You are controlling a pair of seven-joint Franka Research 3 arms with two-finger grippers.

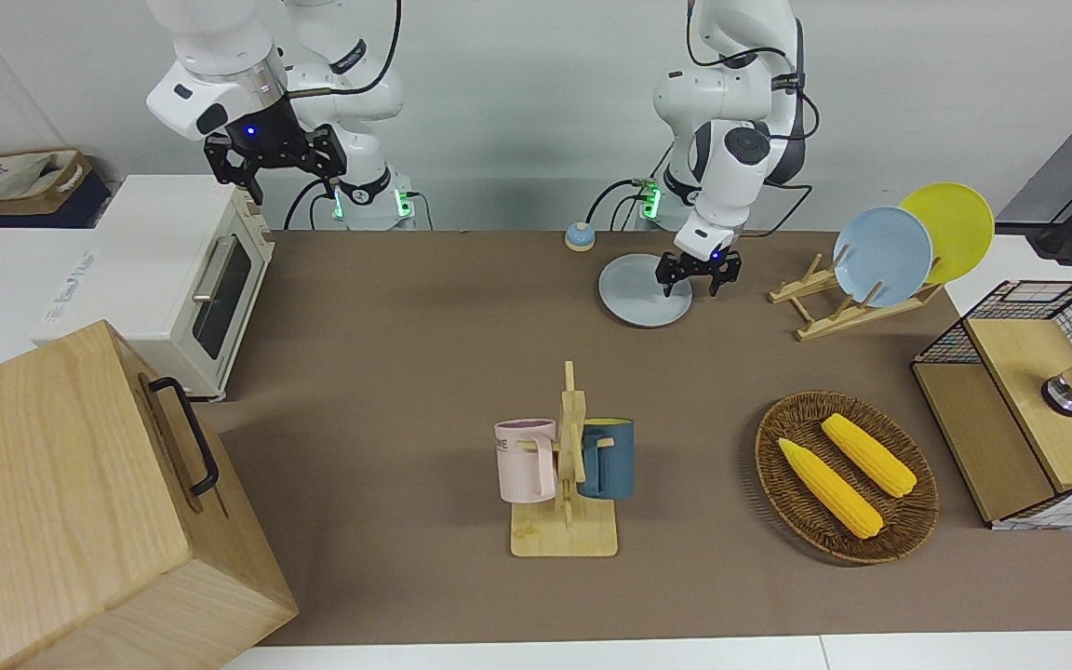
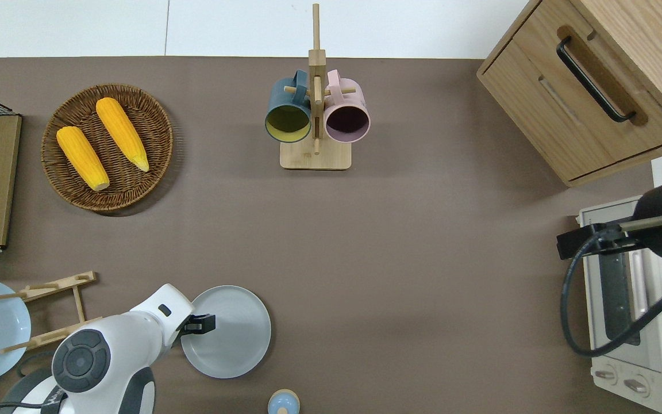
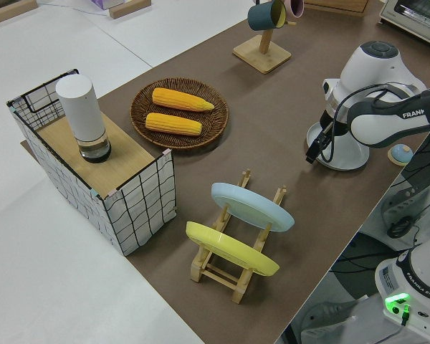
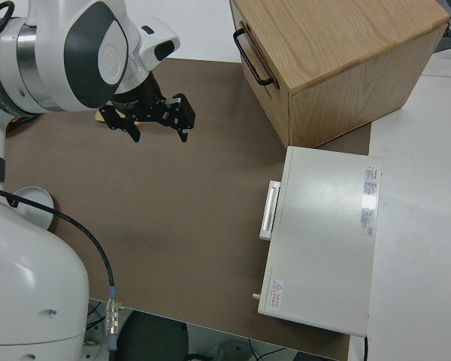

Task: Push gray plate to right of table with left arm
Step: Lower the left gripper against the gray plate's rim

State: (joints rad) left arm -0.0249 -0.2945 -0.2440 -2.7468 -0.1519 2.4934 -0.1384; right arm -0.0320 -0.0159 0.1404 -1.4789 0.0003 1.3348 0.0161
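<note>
The gray plate (image 1: 638, 293) lies flat on the brown table (image 1: 406, 372) near the robots' edge; it also shows in the overhead view (image 2: 236, 333). My left gripper (image 1: 692, 282) is open and low at the plate's rim on the side toward the left arm's end of the table. In the overhead view the left gripper (image 2: 200, 324) reaches just over that rim. In the left side view the left gripper (image 3: 314, 149) hangs at the plate's edge (image 3: 344, 159), and the arm hides much of the plate. My right arm is parked, its gripper (image 1: 275, 172) open.
A wooden rack (image 1: 829, 307) holding a sky-blue plate (image 1: 882, 256) and a yellow plate (image 1: 955, 223) stands toward the left arm's end. A small bell (image 1: 579, 236) sits by the plate. A mug rack (image 1: 566, 465), corn basket (image 1: 783, 484), toaster oven (image 1: 192, 270) and wooden cabinet (image 1: 80, 502) stand around.
</note>
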